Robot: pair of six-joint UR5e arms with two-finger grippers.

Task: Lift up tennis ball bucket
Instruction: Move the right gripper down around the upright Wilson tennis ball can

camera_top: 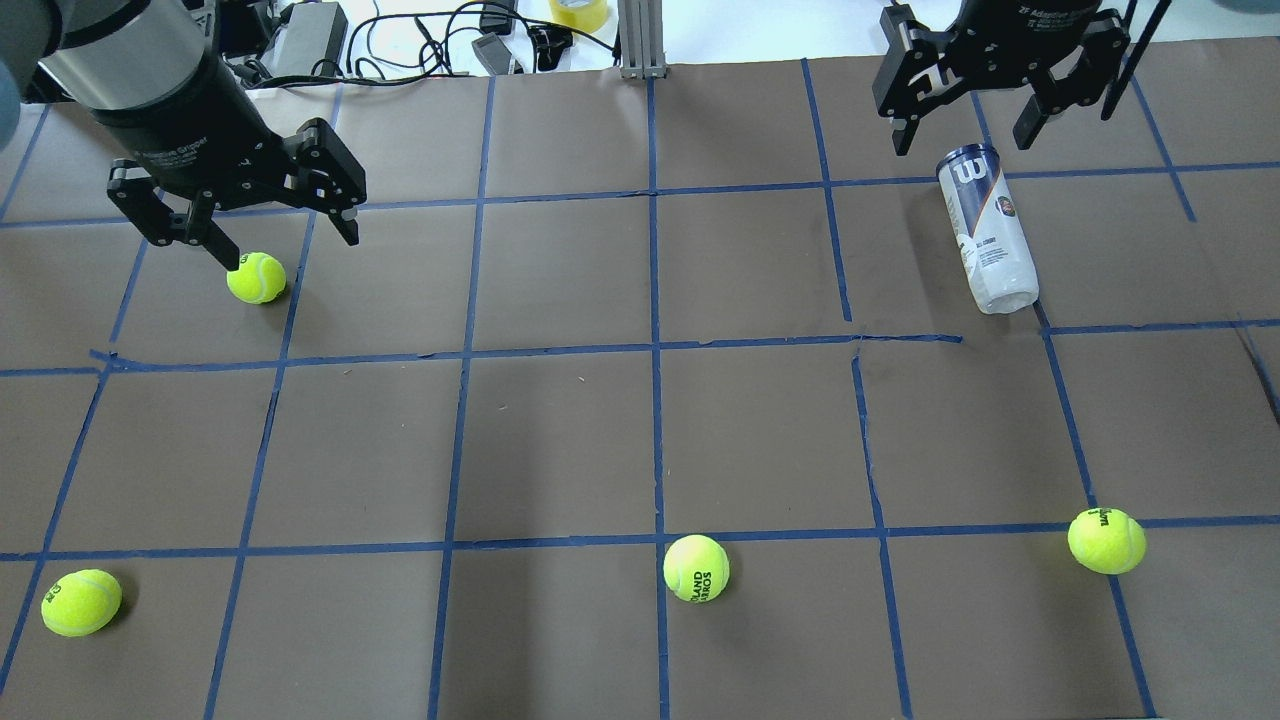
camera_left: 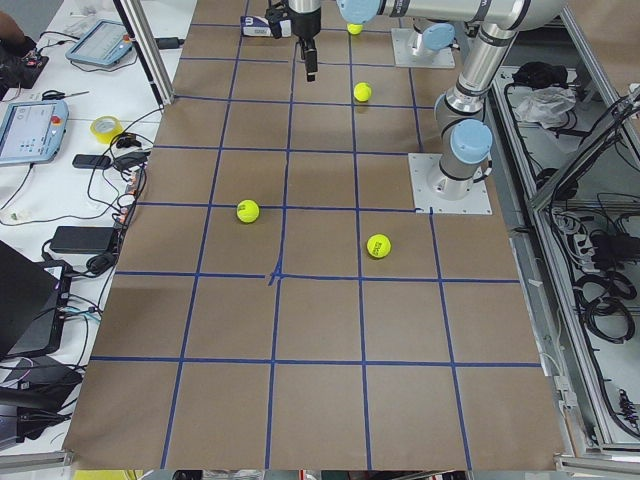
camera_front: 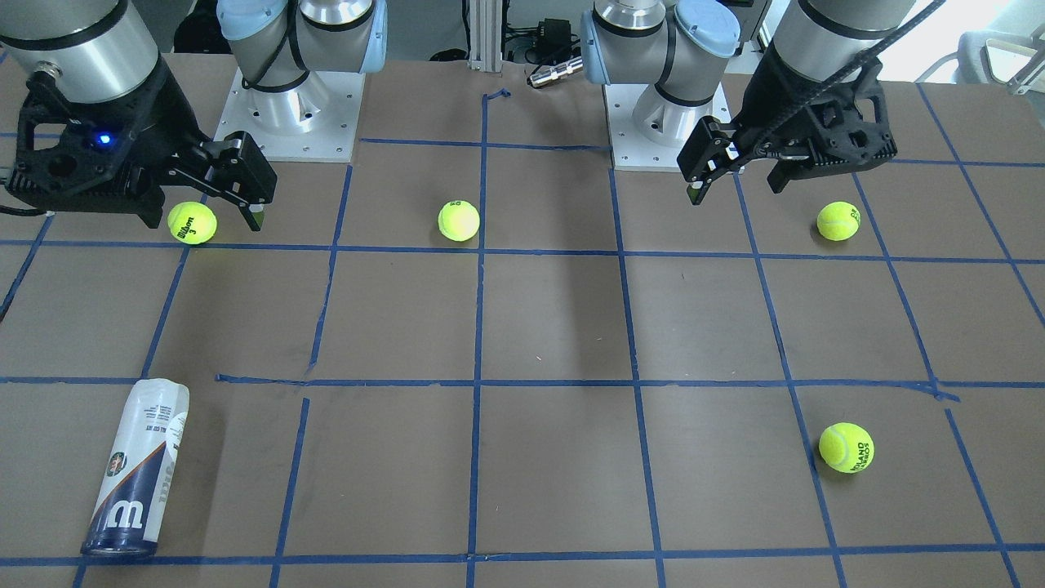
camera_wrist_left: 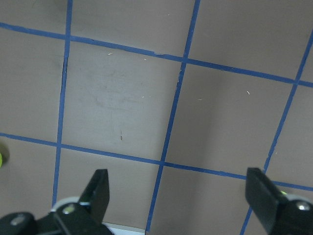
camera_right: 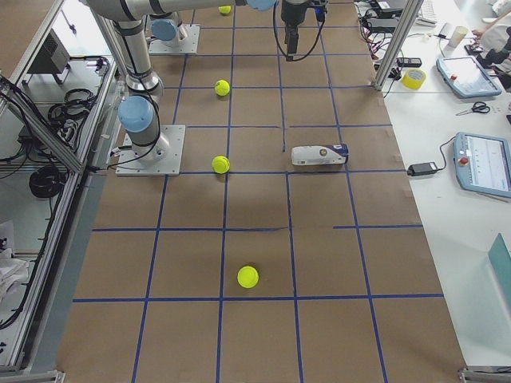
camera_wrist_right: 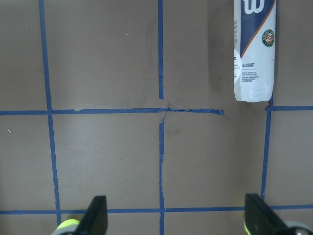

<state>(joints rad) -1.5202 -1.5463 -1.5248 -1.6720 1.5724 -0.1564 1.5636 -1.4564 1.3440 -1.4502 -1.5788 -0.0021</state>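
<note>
The tennis ball bucket lies on its side on the far right part of the brown table, navy "W" end pointing away from the robot. It also shows in the front view, the right-side view and the right wrist view. My right gripper is open and empty, high above the table and clear of the bucket; its fingers frame bare table. My left gripper is open and empty, hovering over bare table.
Several yellow-green tennis balls lie about: near left, near middle, near right. Blue tape lines grid the table. Cables and a tape roll lie beyond the far edge by a metal post. The arm bases stand at the near edge.
</note>
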